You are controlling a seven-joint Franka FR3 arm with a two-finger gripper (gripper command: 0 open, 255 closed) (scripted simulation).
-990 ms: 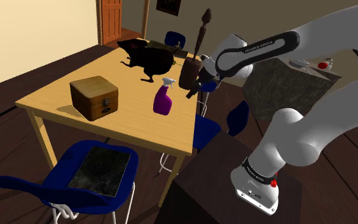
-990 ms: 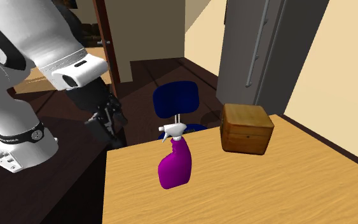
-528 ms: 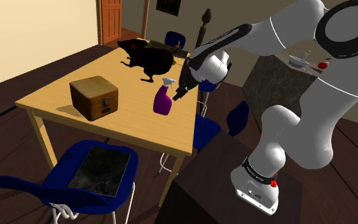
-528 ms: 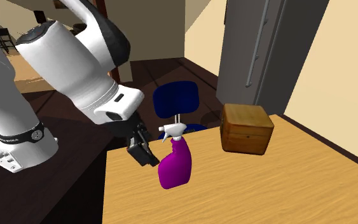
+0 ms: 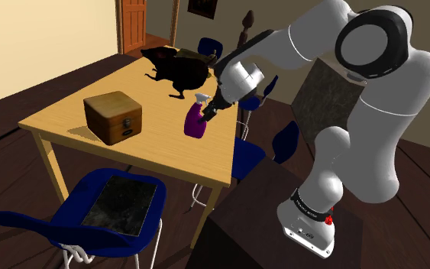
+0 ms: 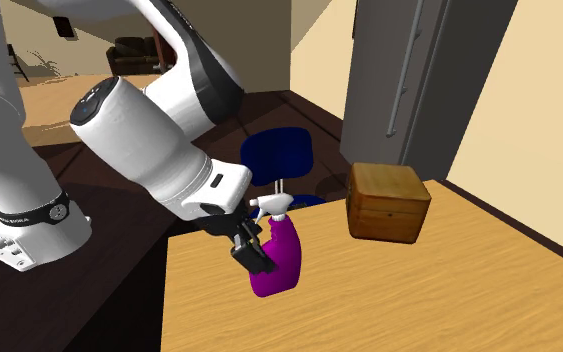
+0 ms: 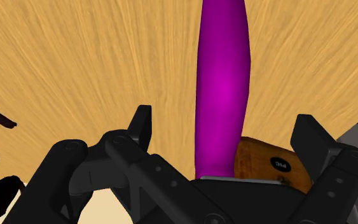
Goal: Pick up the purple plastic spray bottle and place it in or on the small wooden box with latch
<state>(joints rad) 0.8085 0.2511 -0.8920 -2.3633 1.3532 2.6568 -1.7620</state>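
The purple spray bottle [image 5: 195, 122] with a white trigger head stands upright on the wooden table [image 5: 152, 145], near the edge closest to the arm. My gripper [image 5: 209, 110] is open and level with the bottle's upper body. In the wrist view the bottle [image 7: 222, 83] rises between the two black fingers [image 7: 142, 124], which stand clear of it on both sides. From the second exterior view the gripper [image 6: 252, 250] covers part of the bottle [image 6: 281, 262]. The small brown wooden box [image 5: 114, 117] with a front latch sits closed farther along the table [image 6: 387, 202].
A dark animal figure [image 5: 176, 69] stands at the table's far end. A blue chair [image 5: 114, 206] carrying a dark slab is at the near side, and another blue chair [image 6: 277, 158] sits past the table edge. The table edge lies just behind the gripper.
The arm has swung in over the table edge. The gripper has moved from off the table's side up to the bottle and now straddles it.
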